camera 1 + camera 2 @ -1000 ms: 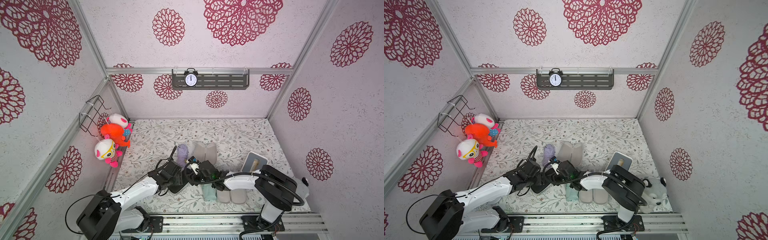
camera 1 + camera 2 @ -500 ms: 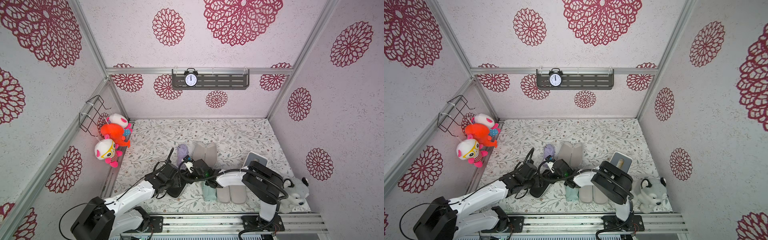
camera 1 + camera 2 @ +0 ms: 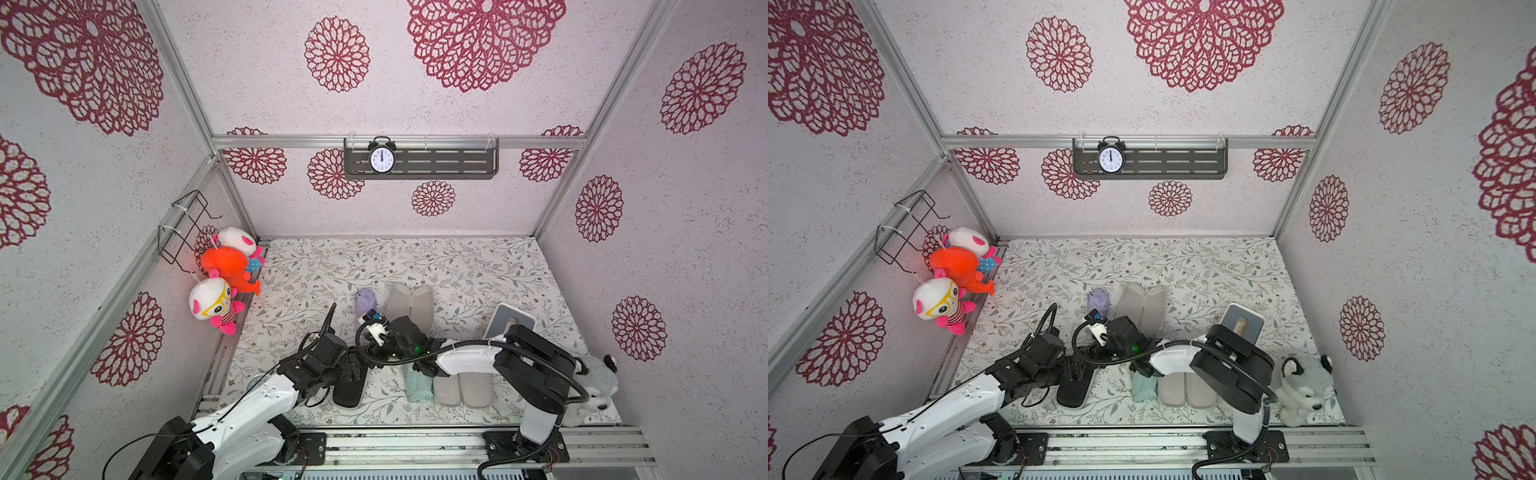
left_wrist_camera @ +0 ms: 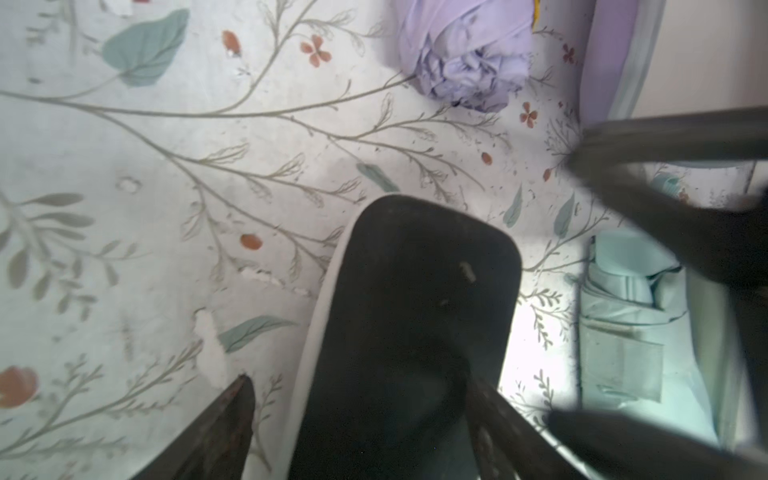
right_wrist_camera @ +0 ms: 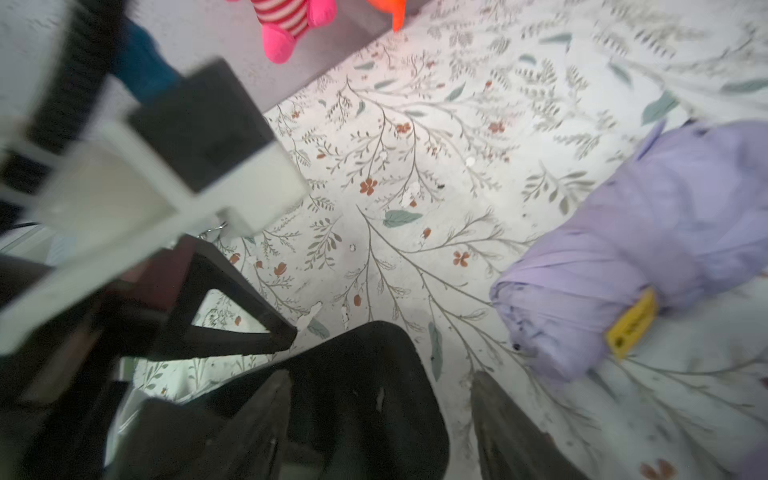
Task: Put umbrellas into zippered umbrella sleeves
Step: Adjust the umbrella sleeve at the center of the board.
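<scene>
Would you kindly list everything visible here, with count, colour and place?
lilac umbrella: one, lilac, centre of table
lilac sleeve: one, open, grey lining up, beside it
mint umbrella: one, mint green, table front
mint sleeve: one, open, grey lining up, beside it
black sleeve: one, black, table front
white box: one, white with grey top, right side
grey plush: one, grey-white, front right corner
plush toys: three, orange, white and pink, left wall
wire basket: one, black, left wall
clock: one, black, on grey shelf, back wall
left gripper: one, black, open, astride black sleeve
right gripper: one, black, open, above black sleeve
</scene>
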Robot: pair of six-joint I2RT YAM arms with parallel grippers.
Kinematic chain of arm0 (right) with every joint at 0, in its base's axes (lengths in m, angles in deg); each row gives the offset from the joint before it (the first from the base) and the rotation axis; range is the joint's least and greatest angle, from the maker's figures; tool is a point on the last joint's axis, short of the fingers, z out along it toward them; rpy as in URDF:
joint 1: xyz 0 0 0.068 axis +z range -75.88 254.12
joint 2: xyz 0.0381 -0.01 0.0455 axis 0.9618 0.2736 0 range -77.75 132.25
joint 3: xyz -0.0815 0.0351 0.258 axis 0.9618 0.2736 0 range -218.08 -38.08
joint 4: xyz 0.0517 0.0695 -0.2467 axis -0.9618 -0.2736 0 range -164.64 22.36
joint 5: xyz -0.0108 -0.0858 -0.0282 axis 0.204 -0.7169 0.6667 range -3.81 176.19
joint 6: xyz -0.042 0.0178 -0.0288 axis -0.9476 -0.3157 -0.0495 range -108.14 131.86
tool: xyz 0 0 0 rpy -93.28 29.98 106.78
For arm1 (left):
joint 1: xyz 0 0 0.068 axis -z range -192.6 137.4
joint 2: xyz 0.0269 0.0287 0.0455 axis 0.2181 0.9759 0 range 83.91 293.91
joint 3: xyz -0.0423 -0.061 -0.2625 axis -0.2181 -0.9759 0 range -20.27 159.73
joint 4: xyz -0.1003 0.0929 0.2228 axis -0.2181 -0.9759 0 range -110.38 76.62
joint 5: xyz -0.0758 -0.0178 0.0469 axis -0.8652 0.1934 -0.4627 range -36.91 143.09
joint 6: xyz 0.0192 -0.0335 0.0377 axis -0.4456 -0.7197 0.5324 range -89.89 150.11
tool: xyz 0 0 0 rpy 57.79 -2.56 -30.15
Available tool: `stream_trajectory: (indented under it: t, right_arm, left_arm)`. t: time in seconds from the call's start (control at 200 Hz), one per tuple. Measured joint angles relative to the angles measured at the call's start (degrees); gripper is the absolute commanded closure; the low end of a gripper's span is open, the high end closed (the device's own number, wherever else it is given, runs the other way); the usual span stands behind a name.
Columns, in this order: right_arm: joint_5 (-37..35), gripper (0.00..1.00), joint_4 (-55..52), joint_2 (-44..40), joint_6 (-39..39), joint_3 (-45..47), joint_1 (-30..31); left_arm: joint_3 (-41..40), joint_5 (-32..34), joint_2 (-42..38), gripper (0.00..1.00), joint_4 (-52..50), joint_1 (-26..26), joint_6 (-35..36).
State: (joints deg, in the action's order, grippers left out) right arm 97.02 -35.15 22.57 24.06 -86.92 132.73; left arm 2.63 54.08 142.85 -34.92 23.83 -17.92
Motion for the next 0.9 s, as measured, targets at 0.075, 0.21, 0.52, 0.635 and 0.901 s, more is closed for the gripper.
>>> stream_trajectory:
  t: [0.075, 0.21, 0.52, 0.635, 0.901]
  right_arm:
    - [-0.48, 0.39, 0.46, -5.62, -2.54, 3.89, -0.11]
    - [-2.23, 0.45, 0.57, -14.23, -6.69, 12.22, 0.42]
    - [-6.75, 0.54, -3.93, -15.02, -14.40, 17.16, 6.99]
    - [-7.02, 0.58, -4.48, -11.85, -16.63, 14.47, 7.21]
    - [-7.54, 0.56, -5.86, -3.78, -18.73, 10.29, 7.06]
  left_arm:
    - [-0.11, -0.24, -0.04, 0.23, 0.50, -0.20, -0.11]
    - [-1.68, -1.86, -0.79, 0.25, 2.64, -1.79, -0.90]
    - [-2.56, -3.28, -1.31, 0.24, 3.78, -2.69, -1.75]
    - [-2.56, -3.48, -0.37, 0.24, 4.83, -3.04, -1.75]
    - [-3.45, -4.66, 1.09, 0.25, 8.44, -3.56, -2.03]
